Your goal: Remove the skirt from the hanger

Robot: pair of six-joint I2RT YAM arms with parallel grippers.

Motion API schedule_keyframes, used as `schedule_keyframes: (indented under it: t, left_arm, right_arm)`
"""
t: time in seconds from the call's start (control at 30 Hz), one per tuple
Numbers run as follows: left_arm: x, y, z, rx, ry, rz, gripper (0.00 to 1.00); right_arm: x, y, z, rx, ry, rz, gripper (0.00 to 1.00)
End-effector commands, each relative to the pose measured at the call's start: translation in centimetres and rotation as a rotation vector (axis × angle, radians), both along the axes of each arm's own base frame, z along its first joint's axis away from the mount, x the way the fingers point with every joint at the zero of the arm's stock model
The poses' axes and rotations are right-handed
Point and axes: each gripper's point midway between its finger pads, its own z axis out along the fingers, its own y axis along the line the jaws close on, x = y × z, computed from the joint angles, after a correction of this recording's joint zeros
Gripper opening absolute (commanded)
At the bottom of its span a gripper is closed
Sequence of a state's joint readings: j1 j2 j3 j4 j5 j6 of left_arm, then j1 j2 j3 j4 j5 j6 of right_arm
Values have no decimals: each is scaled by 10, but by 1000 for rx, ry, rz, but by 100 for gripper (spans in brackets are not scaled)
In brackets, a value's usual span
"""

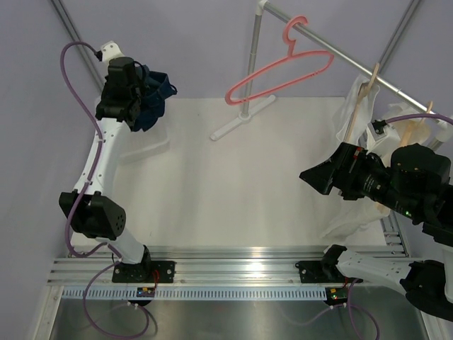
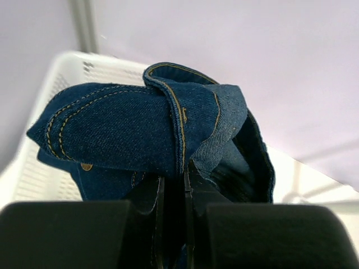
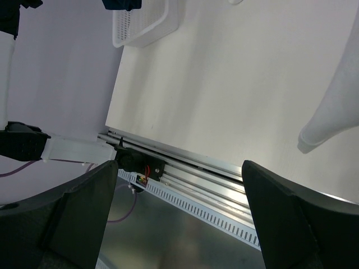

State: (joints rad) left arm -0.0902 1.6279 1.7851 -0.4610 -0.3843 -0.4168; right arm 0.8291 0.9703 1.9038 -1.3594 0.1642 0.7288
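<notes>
While left pincer (image 2: pixel 174 188) pinches the denim skirt (image 2: pixel 129 126) (gold-stitched), right pincer (image 3: pixel 179 168) gapes empty.

No legible text, label, brand, number or sign in any view. On the small board (image 1: pixel 146 291) at the left arm's base, only coloured specks, too small to read.
</notes>
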Motion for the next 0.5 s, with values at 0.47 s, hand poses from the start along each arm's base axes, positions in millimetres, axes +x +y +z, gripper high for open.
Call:
schedule_keyframes:
  t: [0.47]
  left_arm:
    - [39, 37, -32, 281, -112, 196, 0]
  right_arm:
    - [-19, -13, -74, -279, 226, 67, 99]
